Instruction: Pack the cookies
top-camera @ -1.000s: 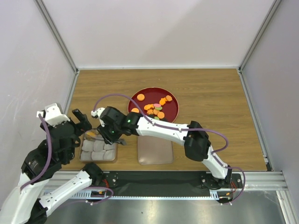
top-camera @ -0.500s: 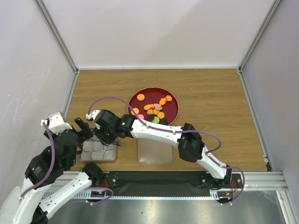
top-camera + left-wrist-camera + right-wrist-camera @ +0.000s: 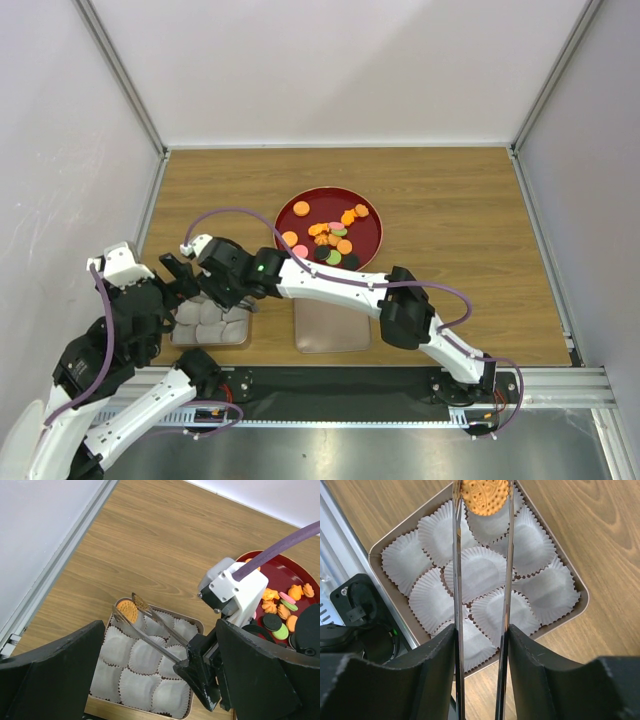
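Several cookies [image 3: 332,238], mostly orange, lie on the red plate [image 3: 318,203]; they also show in the left wrist view [image 3: 281,608]. My right gripper [image 3: 217,284] [image 3: 480,675] is shut on metal tongs [image 3: 456,580] [image 3: 156,630]. The tongs pinch one orange cookie [image 3: 485,495] [image 3: 126,611] over the far left corner of the tin [image 3: 384,551] [image 3: 178,338], which is lined with white paper cups. My left gripper [image 3: 176,272] [image 3: 160,680] is open and empty, above the tin's left side.
A pinkish-brown lid [image 3: 331,324] lies right of the tin, near the front edge. The red plate [image 3: 260,560] sits behind it. The right arm and its purple cable [image 3: 235,212] reach across the tin. Walls close off the left, back and right sides.
My right gripper has barely moved, still holding the tongs and cookie over the tin's far corner. My left arm has dropped down toward the tin's left side.
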`<state>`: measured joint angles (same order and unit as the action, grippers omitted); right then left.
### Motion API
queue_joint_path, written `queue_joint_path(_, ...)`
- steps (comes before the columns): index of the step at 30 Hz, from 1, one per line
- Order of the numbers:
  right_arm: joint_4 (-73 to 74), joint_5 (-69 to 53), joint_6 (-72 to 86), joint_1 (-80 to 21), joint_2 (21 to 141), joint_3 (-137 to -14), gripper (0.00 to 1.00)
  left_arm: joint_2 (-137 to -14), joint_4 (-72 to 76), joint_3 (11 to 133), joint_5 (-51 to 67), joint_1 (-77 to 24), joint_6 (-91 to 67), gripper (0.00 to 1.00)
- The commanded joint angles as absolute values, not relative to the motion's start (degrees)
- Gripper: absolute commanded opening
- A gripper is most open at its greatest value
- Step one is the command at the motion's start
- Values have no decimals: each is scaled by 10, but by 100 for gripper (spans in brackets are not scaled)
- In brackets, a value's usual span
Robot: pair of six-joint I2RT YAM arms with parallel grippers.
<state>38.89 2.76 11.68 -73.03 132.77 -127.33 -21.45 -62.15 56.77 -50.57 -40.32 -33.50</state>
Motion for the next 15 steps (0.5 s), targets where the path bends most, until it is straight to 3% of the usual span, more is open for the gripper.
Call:
queue_joint_path(1,378,54,106,-737,1335,-1310,48,-208,-597,562,-497,-401,-319,100)
queue_joint_path(15,385,71,107,-740,1330,-1314,54,-204,-591,559,-495,-401,-314,100)
